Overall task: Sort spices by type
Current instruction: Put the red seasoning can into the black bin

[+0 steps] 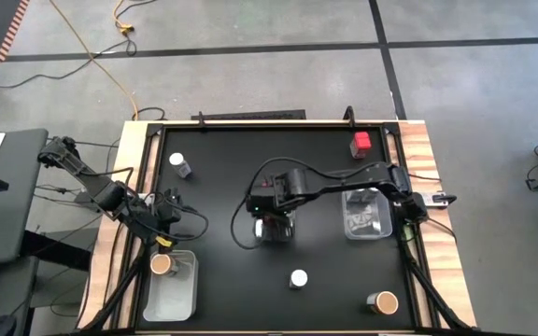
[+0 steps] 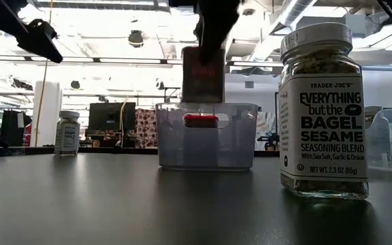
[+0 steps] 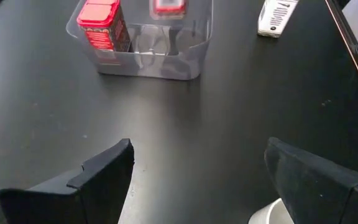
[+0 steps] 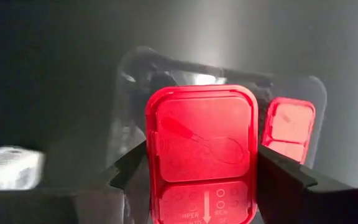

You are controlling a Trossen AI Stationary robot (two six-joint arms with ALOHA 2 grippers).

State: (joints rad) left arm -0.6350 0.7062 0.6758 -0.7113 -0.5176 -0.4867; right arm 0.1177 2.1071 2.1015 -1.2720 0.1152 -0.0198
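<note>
Right gripper clamped on a red square-topped spice tin, held above a clear bin mid-bench.

A second red tin sits inside that bin. Left gripper waits wide open and empty near the bench's left edge.

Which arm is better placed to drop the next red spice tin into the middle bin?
The right. Its tool is shut on a red-lidded tin directly above the clear bin holding another red tin. The left tool is open and empty, off near the left side.
</note>
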